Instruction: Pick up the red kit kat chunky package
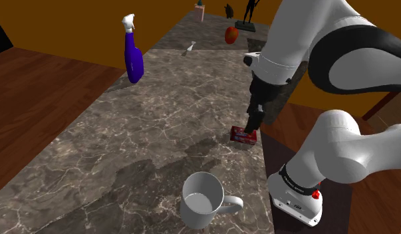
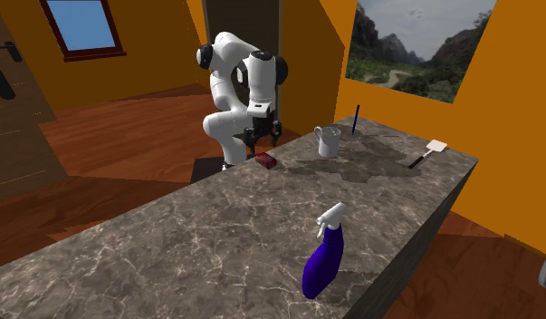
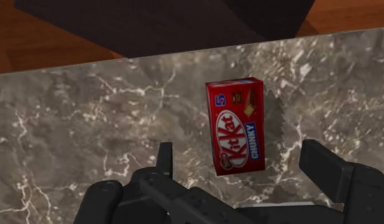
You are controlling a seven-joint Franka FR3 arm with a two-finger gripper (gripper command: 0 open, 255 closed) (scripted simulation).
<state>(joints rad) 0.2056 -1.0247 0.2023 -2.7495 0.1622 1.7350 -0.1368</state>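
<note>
Currently, the gripper (image 1: 251, 125) hangs directly above the red package (image 1: 243, 136) with its two black fingers set apart. In the wrist view the gripper (image 3: 239, 156) straddles the near end of the package (image 3: 240, 124), with a gap on each side; neither finger touches it, so nothing is held.

The package lies flat on the grey marbled table (image 1: 126, 146), printed face up, close to the table edge on the robot's side. The second exterior view shows the package (image 2: 266, 160) at that same edge, just under the gripper (image 2: 262, 140).

A white mug (image 1: 202, 199) stands upright near the same edge, apart from the package. A blue spray bottle (image 1: 133, 56) with a white nozzle sits near the opposite long edge, well apart from both. A spatula (image 2: 429, 149) lies near the far end of the table.
</note>
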